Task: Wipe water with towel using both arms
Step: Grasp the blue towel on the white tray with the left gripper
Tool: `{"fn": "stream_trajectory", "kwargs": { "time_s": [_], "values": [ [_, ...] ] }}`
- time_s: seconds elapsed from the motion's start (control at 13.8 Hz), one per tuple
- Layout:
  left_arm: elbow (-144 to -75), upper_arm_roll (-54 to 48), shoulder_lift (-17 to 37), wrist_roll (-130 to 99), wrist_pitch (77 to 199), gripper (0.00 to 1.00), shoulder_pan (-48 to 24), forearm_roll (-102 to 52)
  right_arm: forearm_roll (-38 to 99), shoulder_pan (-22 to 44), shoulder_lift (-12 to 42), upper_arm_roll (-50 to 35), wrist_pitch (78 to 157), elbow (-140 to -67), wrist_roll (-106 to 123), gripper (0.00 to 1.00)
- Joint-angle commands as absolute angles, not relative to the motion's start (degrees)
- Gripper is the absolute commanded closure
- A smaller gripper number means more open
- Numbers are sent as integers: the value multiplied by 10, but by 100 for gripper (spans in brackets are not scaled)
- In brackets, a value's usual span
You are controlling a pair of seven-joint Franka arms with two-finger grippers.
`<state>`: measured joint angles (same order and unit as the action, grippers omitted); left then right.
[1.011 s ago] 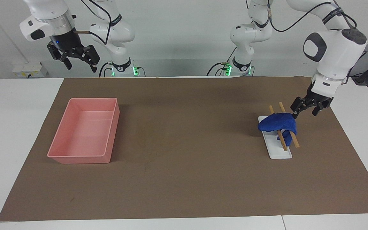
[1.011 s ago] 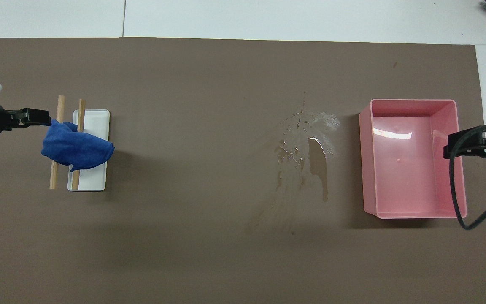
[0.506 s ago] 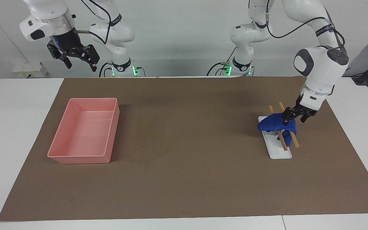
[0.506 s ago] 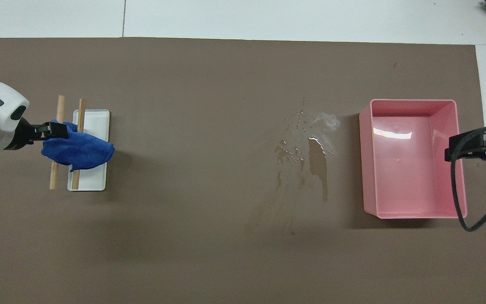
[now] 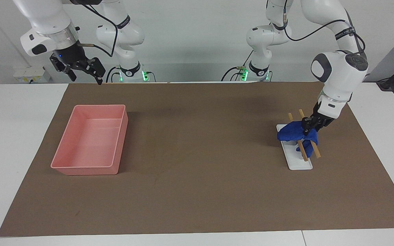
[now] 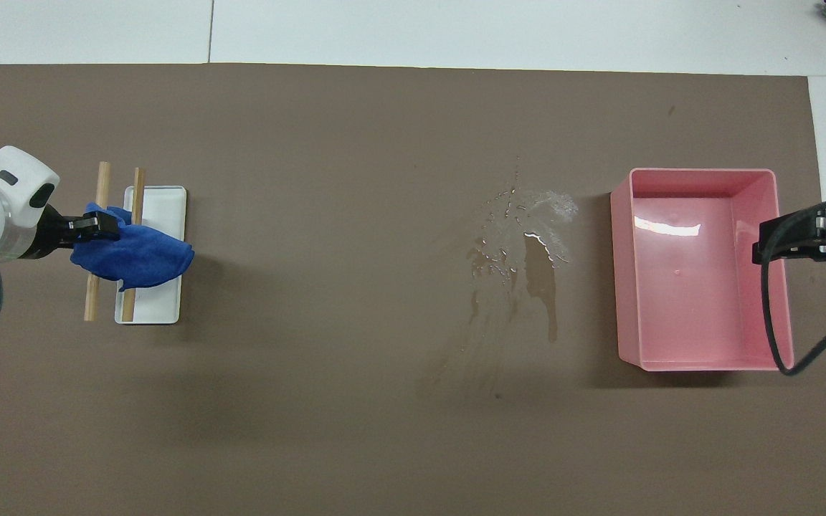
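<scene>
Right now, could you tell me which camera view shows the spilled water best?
The overhead view: the water glistens as a streaked puddle on the brown mat beside the pink tray. In the facing view it is barely discernible.

I see the white bench (image 5: 19,112) under a brown mat (image 5: 200,191). On the mat, a water puddle (image 6: 520,244) lies beside the pink tray (image 5: 65,167); a white dish (image 5: 299,165) sits well apart from the tray, toward the left arm's end.
</scene>
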<state>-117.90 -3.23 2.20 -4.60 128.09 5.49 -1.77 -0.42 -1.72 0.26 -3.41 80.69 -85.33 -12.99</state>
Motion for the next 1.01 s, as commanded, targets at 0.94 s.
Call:
{"fn": "stream_trajectory", "kwargs": {
  "time_s": [0.94],
  "values": [
    [-1032,-27,-14,-179,1024,100,58,-257,4,-12,-18,-46,798,-863,-135,0]
  ]
}}
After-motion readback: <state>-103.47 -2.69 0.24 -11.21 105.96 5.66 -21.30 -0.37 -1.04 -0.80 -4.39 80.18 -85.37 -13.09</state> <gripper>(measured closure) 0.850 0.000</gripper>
